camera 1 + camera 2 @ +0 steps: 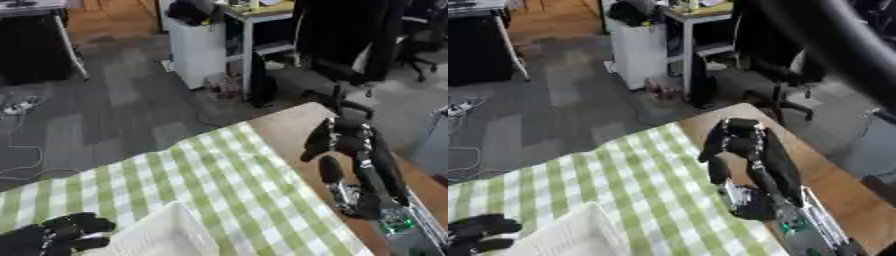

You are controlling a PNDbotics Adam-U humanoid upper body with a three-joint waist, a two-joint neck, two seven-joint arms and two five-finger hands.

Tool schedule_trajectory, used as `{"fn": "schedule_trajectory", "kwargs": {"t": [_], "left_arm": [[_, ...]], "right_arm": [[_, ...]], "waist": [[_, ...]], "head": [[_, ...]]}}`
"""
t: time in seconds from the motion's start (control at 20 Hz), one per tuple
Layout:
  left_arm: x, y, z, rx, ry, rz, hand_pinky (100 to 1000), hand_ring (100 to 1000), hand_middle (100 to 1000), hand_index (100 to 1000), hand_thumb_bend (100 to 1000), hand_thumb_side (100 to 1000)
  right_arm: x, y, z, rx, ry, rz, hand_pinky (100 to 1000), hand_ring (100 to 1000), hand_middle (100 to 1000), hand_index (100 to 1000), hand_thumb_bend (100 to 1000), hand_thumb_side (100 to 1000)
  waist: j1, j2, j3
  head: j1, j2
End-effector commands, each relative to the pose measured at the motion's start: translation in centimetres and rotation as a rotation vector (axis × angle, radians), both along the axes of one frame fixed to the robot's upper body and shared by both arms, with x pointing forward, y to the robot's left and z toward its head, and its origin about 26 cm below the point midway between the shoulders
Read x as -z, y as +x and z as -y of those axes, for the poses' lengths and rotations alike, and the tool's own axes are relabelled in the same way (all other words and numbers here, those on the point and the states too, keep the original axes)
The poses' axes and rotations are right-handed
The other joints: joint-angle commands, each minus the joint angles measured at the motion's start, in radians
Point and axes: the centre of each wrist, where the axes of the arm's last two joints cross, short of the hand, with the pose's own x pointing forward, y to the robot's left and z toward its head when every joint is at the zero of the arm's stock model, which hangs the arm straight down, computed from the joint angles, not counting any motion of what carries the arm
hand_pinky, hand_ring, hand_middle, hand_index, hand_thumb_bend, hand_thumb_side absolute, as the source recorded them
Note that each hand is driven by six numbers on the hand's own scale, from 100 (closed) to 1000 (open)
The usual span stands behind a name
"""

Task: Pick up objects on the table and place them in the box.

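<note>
The tabletop (289, 127), with its green-and-white checked cloth (201, 175), is showing no loose object to pick up. The white box (162, 232) is sitting at the near edge, left of centre. The right hand (346, 145) is hanging over the right side, fingers curled and holding nothing. The left hand (52, 235) is moving near left, fingers curled, just beside the box. In my judgement, the head should search first for an object before reaching. No writing is readable.
</note>
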Motion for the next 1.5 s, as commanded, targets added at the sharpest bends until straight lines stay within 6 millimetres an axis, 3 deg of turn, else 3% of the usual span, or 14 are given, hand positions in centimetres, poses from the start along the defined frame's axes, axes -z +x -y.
{"fn": "schedule_trajectory", "kwargs": {"t": [0.05,0.15,0.2,0.25,0.3,0.45,0.6,0.75,0.9,1.05,1.2,1.5], "left_arm": [[-3.8,-1.2,-1.9,0.001,-0.038,0.091,1000,1000,1000,1000,610,1000],[-4.8,-2.3,-2.8,0.0,-0.072,0.125,1000,900,965,994,317,1000],[-5.3,-3.0,-3.1,-0.006,-0.094,0.14,908,835,926,946,256,1000],[-5.7,-3.8,-3.4,-0.015,-0.139,0.151,715,751,877,907,225,1000],[-5.9,-4.6,-3.4,-0.021,-0.174,0.159,602,692,840,885,208,1000],[-5.8,-7.4,-3.4,-0.055,-0.344,0.153,390,558,760,795,181,1000],[-5.0,-10.2,-3.0,-0.108,-0.538,0.116,270,464,667,702,155,994],[-3.7,-11.3,-3.5,-0.183,-0.792,0.086,147,321,525,574,120,932],[-3.1,-11.4,-3.7,-0.199,-1.027,0.089,100,209,424,498,106,896],[-2.9,-11.3,-3.2,-0.152,-1.174,0.082,100,162,378,473,100,889],[-2.4,-11.1,-2.0,-0.07,-1.157,0.023,100,154,372,468,100,890],[-2.0,-10.7,0.4,0.111,-1.148,-0.123,100,151,363,463,100,891]], "right_arm": [[-0.2,-0.4,0.5,0.034,-0.019,0.011,285,428,446,495,100,995],[0.4,-0.7,0.7,0.062,-0.022,-0.005,282,426,446,495,100,997],[0.8,-0.8,0.8,0.077,-0.023,-0.013,281,426,446,495,100,997],[1.2,-1.0,0.9,0.097,-0.023,-0.024,281,426,445,494,100,997],[1.6,-1.2,0.9,0.111,-0.024,-0.028,280,426,445,494,100,998],[3.2,-2.0,1.2,0.179,-0.014,-0.058,278,424,445,494,100,995],[4.8,-2.8,1.4,0.251,0.005,-0.073,276,422,443,493,100,996],[6.6,-3.8,1.2,0.327,0.03,-0.086,269,417,441,492,100,996],[8.3,-4.7,0.6,0.395,0.046,-0.102,262,411,438,491,100,995],[9.9,-5.7,-0.3,0.449,0.055,-0.125,258,409,436,490,100,996],[11.0,-6.4,-1.1,0.484,0.046,-0.13,257,409,436,489,100,996],[12.0,-7.0,-2.3,0.49,0.012,-0.138,256,409,436,489,100,999]], "waist": [[-0.005,-0.018,0.015],[-0.009,-0.021,0.037],[-0.011,-0.023,0.05],[-0.015,-0.025,0.066],[-0.017,-0.026,0.075],[-0.034,-0.033,0.124],[-0.052,-0.039,0.171],[-0.075,-0.043,0.22],[-0.097,-0.041,0.263],[-0.117,-0.039,0.3],[-0.124,-0.04,0.329],[-0.123,-0.04,0.351]], "head": [[-0.007,-0.008],[-0.013,-0.01],[-0.017,-0.011],[-0.025,-0.012],[-0.03,-0.012],[-0.065,-0.003],[-0.106,0.032],[-0.149,0.081],[-0.19,0.114],[-0.223,0.117],[-0.232,0.111],[-0.193,0.102]]}}
